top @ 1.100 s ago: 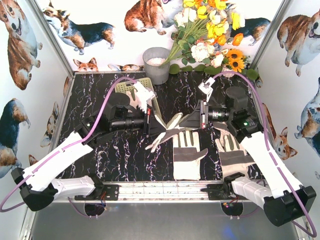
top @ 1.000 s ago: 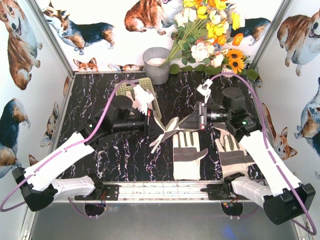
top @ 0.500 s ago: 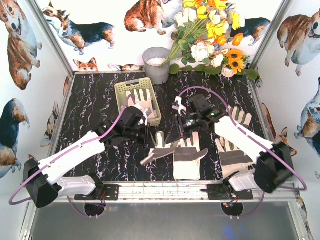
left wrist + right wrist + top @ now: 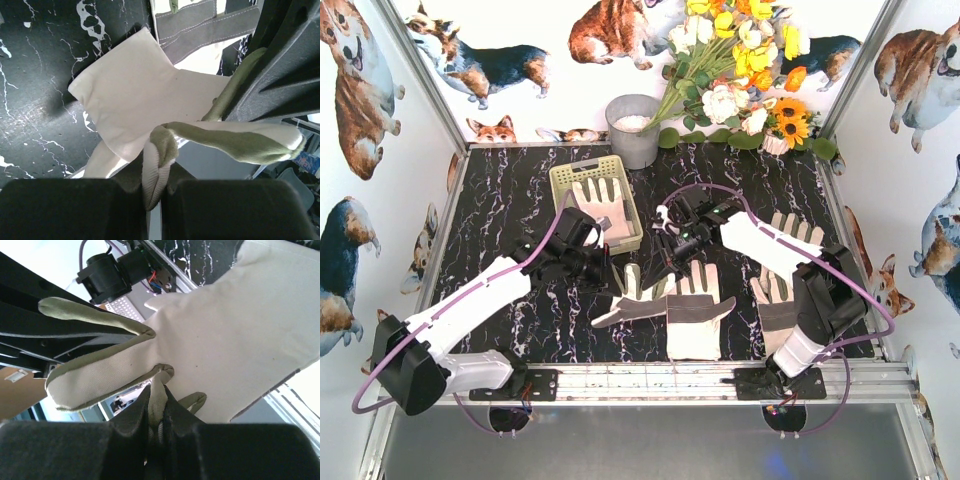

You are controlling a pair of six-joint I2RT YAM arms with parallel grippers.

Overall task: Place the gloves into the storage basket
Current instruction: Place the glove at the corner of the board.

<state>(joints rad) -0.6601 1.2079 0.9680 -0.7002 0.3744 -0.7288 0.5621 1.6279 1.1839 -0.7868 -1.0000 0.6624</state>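
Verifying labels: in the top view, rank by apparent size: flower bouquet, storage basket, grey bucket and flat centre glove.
1. flower bouquet.
2. storage basket and flat centre glove, too alike to rank.
3. grey bucket.

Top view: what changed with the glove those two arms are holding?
The held glove was carried toward the near edge and slightly left; both pairs of jaws stayed pinched on it. The storage basket, the glove inside it and the loose gloves did not move.
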